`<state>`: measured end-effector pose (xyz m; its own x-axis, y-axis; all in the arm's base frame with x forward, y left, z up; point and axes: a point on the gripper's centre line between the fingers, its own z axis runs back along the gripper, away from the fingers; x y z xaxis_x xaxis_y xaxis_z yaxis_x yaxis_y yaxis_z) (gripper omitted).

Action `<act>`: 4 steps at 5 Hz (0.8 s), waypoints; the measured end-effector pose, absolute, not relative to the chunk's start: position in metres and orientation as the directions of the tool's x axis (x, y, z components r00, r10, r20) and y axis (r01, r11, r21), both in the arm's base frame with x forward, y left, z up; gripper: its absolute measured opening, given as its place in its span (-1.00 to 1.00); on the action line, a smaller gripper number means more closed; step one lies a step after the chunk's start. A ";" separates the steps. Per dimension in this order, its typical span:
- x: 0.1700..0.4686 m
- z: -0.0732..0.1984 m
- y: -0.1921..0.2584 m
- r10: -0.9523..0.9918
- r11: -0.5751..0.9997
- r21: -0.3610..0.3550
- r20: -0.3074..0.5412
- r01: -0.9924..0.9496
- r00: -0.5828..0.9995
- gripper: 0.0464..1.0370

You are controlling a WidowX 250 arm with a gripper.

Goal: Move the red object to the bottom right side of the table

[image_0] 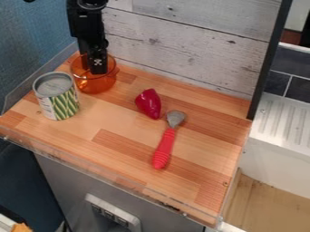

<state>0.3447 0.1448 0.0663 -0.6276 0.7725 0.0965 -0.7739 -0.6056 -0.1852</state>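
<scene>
"Item one?"

"Red pepper (149, 104), presumably the piece meant. Mid-bench (82, 131), just beside the head of a red-handled spoon (165, 147). Likely light, firm, slightly slippery; hold across the thick middle."

"Gripper (98, 71)?"

"One, black, at the pot (97, 85). Clenched or released: cannot tell."

"Containers?"

"Pot, orange, see-through; contents uncertain. Can (59, 103), upright, striped label; contents hidden."
</scene>
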 end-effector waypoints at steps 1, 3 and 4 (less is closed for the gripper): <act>0.342 0.053 0.144 0.775 -0.607 -0.153 0.107 -0.780 -0.623 0.93; 0.343 0.057 0.117 0.861 -0.458 -0.173 0.156 -0.872 -0.483 0.93; 0.339 0.061 0.104 0.895 -0.379 -0.194 0.171 -0.905 -0.411 0.93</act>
<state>0.3387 0.1042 0.0608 -0.4113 0.8953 0.1708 -0.9049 -0.3787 -0.1941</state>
